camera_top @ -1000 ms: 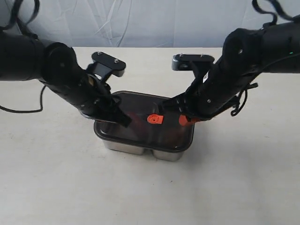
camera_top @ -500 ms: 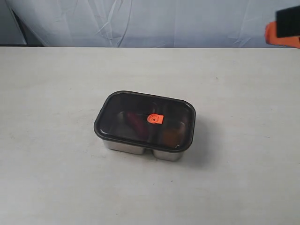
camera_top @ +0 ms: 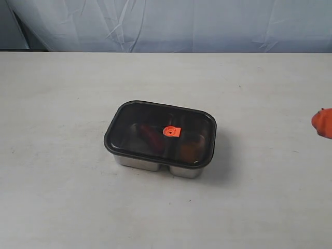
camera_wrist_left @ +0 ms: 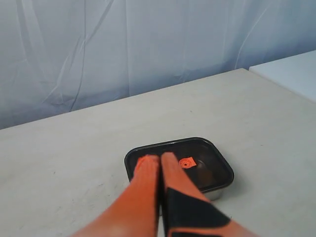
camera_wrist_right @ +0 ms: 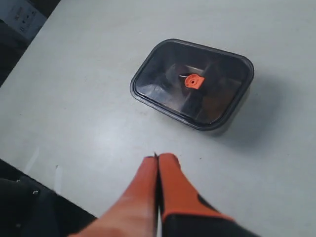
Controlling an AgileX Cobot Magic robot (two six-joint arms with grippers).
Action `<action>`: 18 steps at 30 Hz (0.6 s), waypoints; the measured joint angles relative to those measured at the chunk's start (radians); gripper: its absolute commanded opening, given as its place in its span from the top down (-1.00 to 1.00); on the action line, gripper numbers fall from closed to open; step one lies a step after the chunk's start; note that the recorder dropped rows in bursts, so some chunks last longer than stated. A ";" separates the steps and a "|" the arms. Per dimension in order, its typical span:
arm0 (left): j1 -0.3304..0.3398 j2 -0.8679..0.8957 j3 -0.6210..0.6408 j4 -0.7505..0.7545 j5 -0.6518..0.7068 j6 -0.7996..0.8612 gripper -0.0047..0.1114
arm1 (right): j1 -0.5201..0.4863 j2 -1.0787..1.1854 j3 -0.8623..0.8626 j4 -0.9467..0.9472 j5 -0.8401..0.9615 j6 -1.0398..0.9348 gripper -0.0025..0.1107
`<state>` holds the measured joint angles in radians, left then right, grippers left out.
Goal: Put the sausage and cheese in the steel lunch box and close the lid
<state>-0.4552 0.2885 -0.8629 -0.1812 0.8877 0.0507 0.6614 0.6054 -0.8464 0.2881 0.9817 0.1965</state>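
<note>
The steel lunch box (camera_top: 155,164) stands mid-table with the dark smoky lid (camera_top: 129,122) seated flat on it, its orange valve (camera_top: 171,132) at centre. Through the lid I make out the red sausage (camera_top: 149,136) in the larger compartment and the yellow-orange cheese (camera_top: 191,149) in the smaller one. My left gripper (camera_wrist_left: 160,159) is shut and empty, well back from the box (camera_wrist_left: 217,193) and lid (camera_wrist_left: 212,160). My right gripper (camera_wrist_right: 157,159) is also shut and empty, raised away from the lid (camera_wrist_right: 163,74); only an orange fingertip (camera_top: 322,122) shows at the exterior view's right edge.
The pale tabletop (camera_top: 62,197) surrounds the box, with a wrinkled blue-grey backdrop (camera_top: 166,26) behind its far edge. A second white surface (camera_wrist_left: 291,69) appears beside the table in the left wrist view. Dark gear (camera_wrist_right: 29,207) lies off the table edge in the right wrist view.
Both arms have pulled away from the closed lid and left the exterior view. The right fingertip has dropped from the upper right corner to the right edge. Box and lid have not moved.
</note>
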 measured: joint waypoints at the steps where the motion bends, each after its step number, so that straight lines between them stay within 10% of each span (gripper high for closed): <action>1: 0.002 -0.017 0.000 0.000 0.000 -0.002 0.92 | 0.000 -0.010 0.002 0.002 0.000 0.000 0.97; 10: 0.002 -0.028 0.000 0.049 0.004 -0.002 0.92 | -0.688 -0.331 0.253 0.055 -0.380 -0.255 0.97; 18: 0.002 -0.028 0.000 0.069 0.004 -0.002 0.92 | -0.737 -0.451 0.628 -0.127 -0.584 -0.276 0.97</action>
<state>-0.4536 0.2607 -0.8629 -0.1126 0.8915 0.0488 -0.0758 0.1543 -0.2180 0.1607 0.3981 -0.0799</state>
